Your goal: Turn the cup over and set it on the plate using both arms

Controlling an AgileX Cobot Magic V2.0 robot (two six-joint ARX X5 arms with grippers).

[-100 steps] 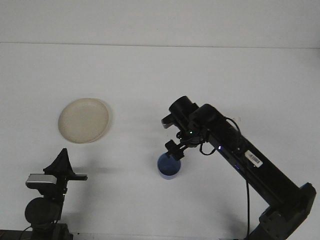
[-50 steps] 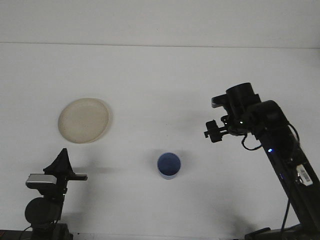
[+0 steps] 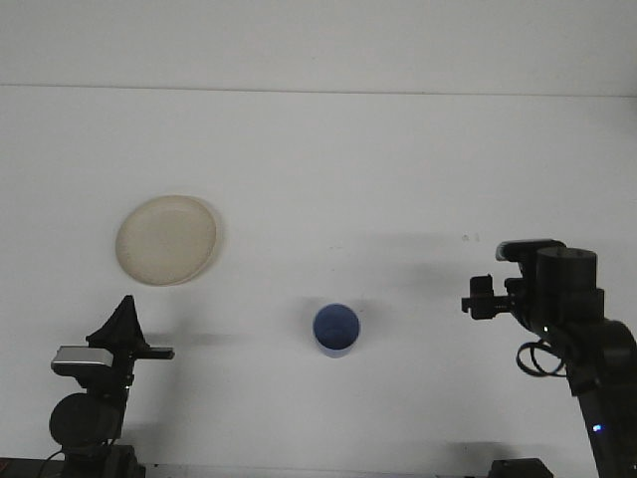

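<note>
Left gripper (image 3: 127, 321) low at 8 o'clock, sits over table (image 3: 318, 159), touches nothing; cannot tell if open or closed. Cream plate (image 3: 166, 239) at 9 o'clock, nothing on it. Blue cup (image 3: 336, 330) near middle, toward 6 o'clock, stands mouth up on table, well apart from plate, alone. Right gripper (image 3: 480, 299) at 4 o'clock, well apart from cup, holds nothing; too small and dark to tell its opening.
</note>
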